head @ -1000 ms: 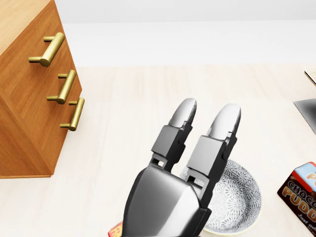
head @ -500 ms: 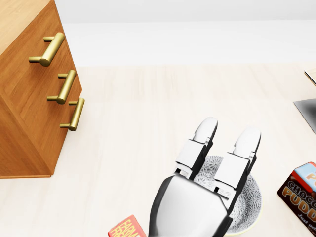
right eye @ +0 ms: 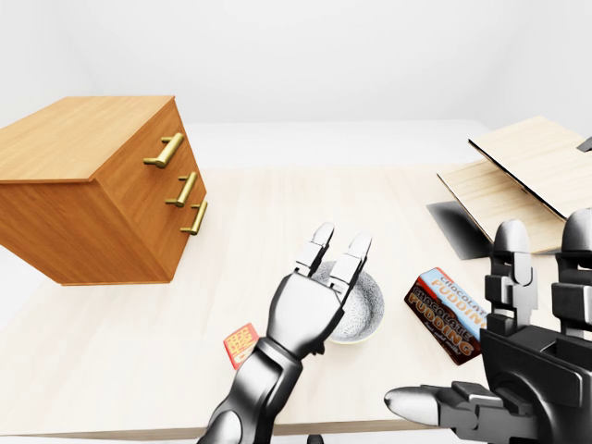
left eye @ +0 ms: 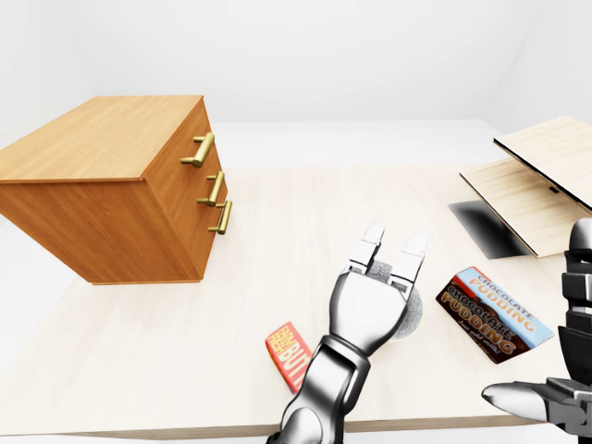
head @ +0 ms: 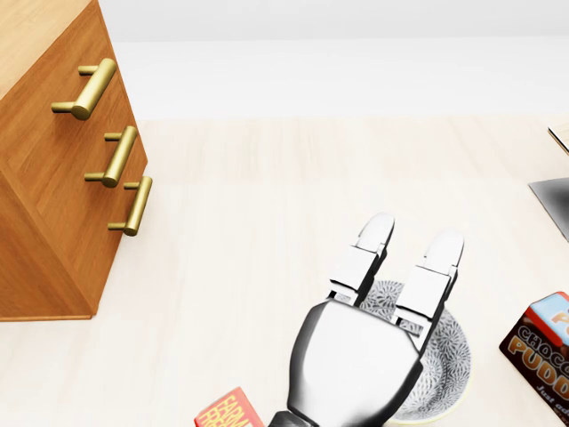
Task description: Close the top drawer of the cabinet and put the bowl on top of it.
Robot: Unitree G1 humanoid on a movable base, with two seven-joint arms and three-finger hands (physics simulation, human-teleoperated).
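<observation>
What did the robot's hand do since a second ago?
The left robot hand slid down and to the right in the head view and ended over the bowl. Its fingers are open and it holds nothing. The bowl, the cabinet and the pudding box stayed put.

Cabinet (left eye: 102,185) orange-brown wood grain w/ brass handles (left eye: 199,150); bowl (head: 449,360) white w/ grey speckle pattern; pudding box (left eye: 495,314) brown & blue
</observation>
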